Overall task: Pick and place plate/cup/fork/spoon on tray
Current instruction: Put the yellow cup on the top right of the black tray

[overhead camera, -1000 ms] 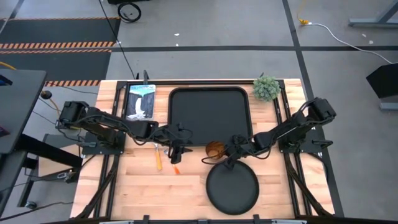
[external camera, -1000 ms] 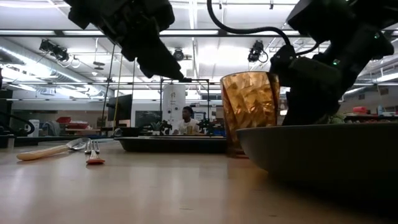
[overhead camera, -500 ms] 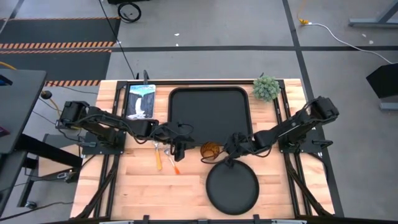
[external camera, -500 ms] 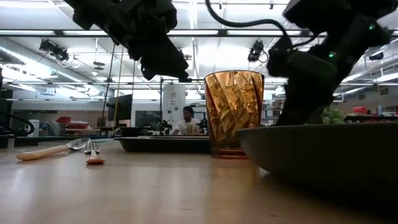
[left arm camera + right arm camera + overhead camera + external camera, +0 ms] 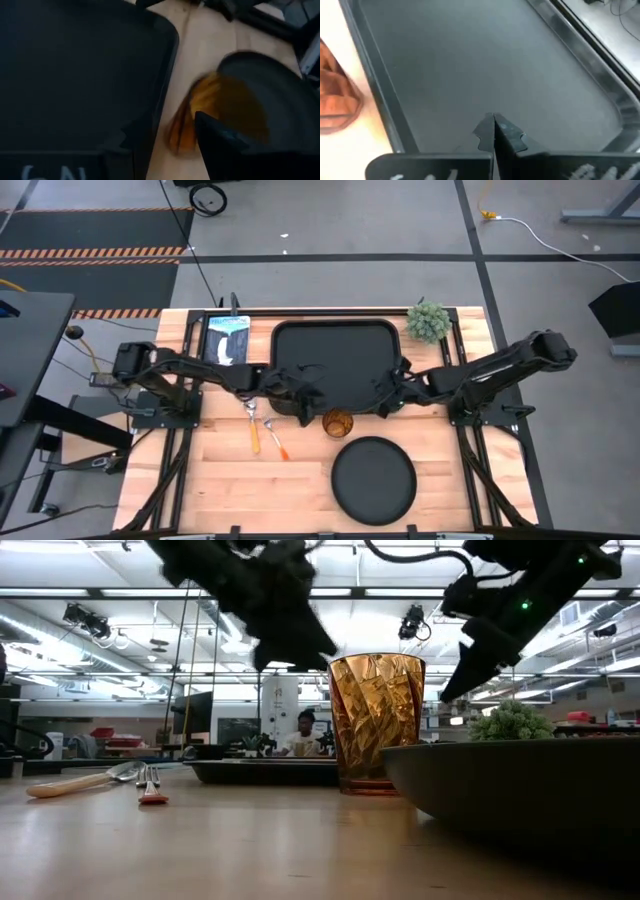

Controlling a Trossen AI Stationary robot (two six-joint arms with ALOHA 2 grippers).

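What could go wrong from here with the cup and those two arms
The cup stands on the table just outside the tray, beside the plate. The left gripper hangs close by it and might knock it over. The right gripper, over the tray's near edge, is shut and empty; both arms crowd one spot and may collide.

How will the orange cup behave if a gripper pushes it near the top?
The cup stands upright, taller than wide, on a narrower base, so it may tip. Its thin clear wall suggests low weight. Its faceted surface may help the grip.
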